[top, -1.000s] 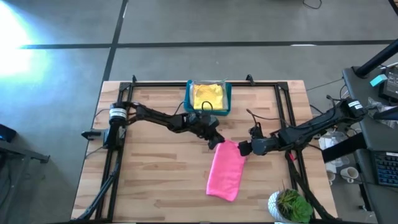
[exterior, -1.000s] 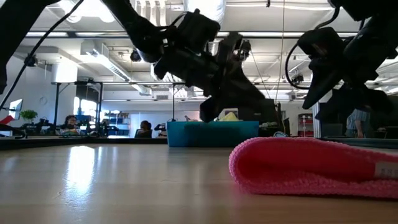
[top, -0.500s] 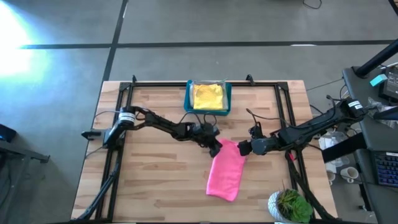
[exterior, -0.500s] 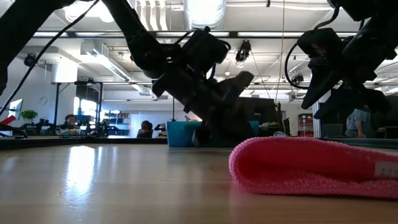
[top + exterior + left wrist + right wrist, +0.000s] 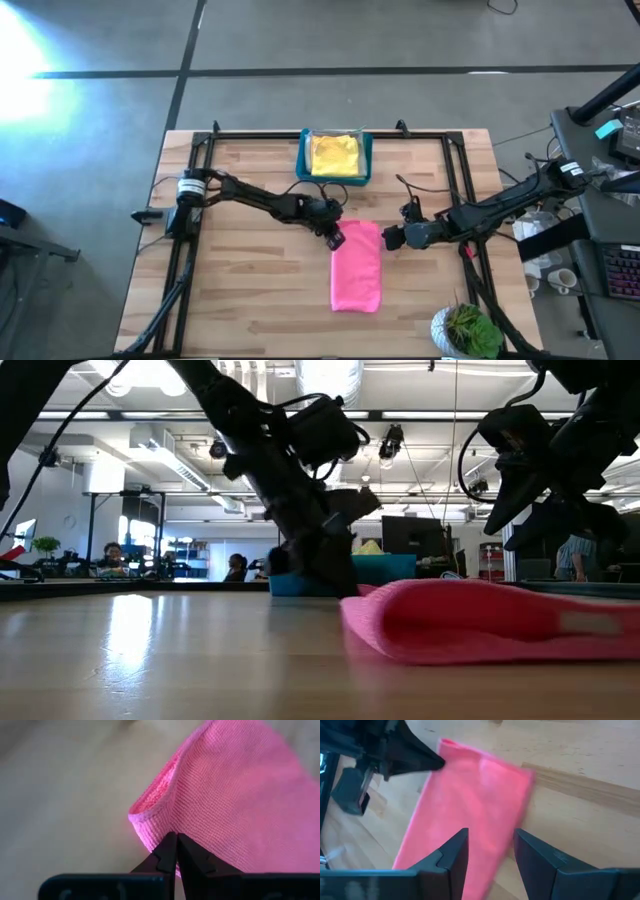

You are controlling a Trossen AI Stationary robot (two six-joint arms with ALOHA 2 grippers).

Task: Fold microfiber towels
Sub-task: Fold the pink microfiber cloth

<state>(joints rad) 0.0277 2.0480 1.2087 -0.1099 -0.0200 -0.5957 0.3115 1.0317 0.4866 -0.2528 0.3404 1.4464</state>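
At the left of the wooden bench [image 5: 240, 290], the left arm reaches from its mount at the left edge across toward the middle, and the left gripper [image 5: 334, 236] sits low at the far left corner of the pink microfiber towel [image 5: 357, 266]. Its wrist view shows the two dark fingers [image 5: 167, 855] pressed together with the folded edge of the pink towel pinched between their tips, so this gripper is clamped on the cloth. From table height the towel's near-left edge looks slightly raised beside the gripper, while the rest lies flat. The pink towel is folded into a narrow rectangle, lying lengthwise from the middle of the bench toward the near edge, a little right of centre. Behind it, at the far edge of the bench, stands the blue plastic bin [image 5: 302, 160], and inside it lies the yellow microfiber towel [image 5: 334, 154], well apart from the pink one. To the right, the right gripper [image 5: 389, 240] hovers just beside the far right corner of the pink towel, above the bench; its wrist view shows its fingers [image 5: 452, 855] spread apart with nothing between them, the towel lying beyond and below. The right arm stretches back to the right edge of the bench. A small potted plant [image 5: 465, 330] stands at the near right corner.
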